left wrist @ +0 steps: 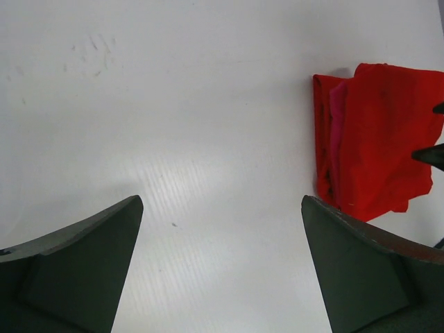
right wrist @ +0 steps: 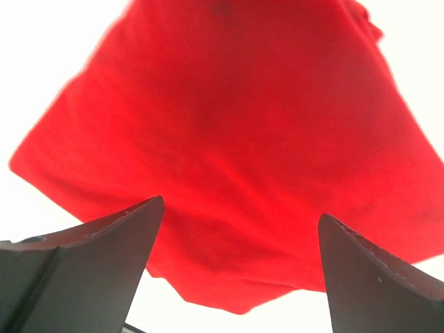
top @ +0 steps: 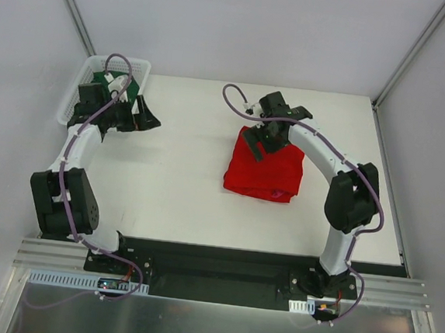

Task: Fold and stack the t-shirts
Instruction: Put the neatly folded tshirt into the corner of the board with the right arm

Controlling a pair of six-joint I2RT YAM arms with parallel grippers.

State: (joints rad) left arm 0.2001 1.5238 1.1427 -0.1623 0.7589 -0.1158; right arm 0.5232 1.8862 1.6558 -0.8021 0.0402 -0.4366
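Two arm bases sit on a black plate (top: 221, 271) at the near edge of the white table (top: 174, 186). Mid-table, right, lies the folded red t-shirt (top: 265, 170), a pink t-shirt (left wrist: 338, 125) edging out beneath; the right gripper (top: 256, 142) hovers over its far side, jaws wide, empty. Far left, the left gripper (top: 145, 117) gapes, holding nothing, beside the white basket (top: 73, 95) of green t-shirts (top: 101, 78). Grey walls (top: 242, 28) behind
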